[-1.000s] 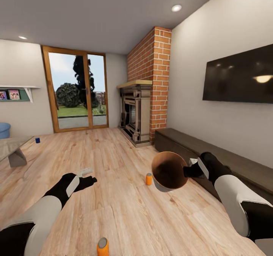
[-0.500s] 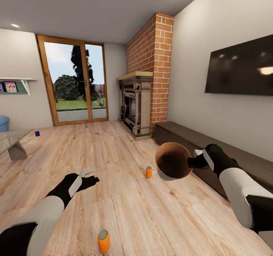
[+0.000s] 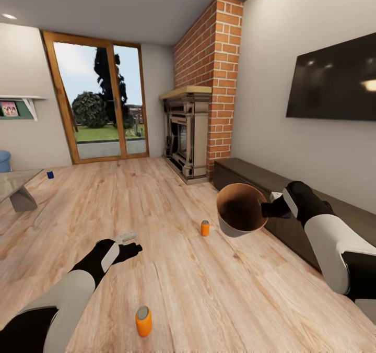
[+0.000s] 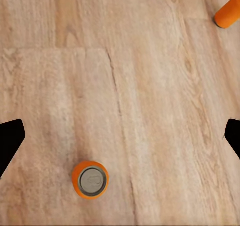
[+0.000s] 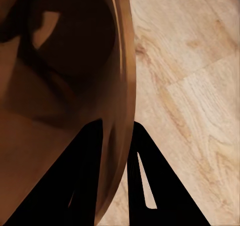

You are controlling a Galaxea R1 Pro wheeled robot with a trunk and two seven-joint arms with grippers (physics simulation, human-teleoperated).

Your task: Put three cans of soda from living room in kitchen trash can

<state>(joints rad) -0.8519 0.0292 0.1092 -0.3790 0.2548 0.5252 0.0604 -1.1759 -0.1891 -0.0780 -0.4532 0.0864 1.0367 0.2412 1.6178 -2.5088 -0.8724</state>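
Right gripper [image 5: 117, 151]: fingers pinched on the rim of the trash can [image 3: 241, 209], one inside the wall and one outside; the can is carried in the air, tipped so its brown inside faces the head camera.
Trash can wall: in the right wrist view the rim [image 5: 127, 70] runs up between the two dark fingers, with pale wood floor [image 5: 195, 85] beyond.
Left gripper [image 3: 131, 248]: jaws wide apart, empty, held low over the floor.
Near orange can [image 4: 90, 179]: upright on the floor, below and between the left fingertips in the wrist view, touching neither; in the head view [image 3: 143, 320] it stands near the left forearm.
Second orange can [image 3: 205, 228]: upright, just left of the held trash can, on the floor.
Blue can [image 3: 50, 174]: far off by the glass coffee table [image 3: 15, 183].
Room: brick fireplace [image 3: 196, 133], wall TV [image 3: 334, 81], glass doors [image 3: 99, 102].
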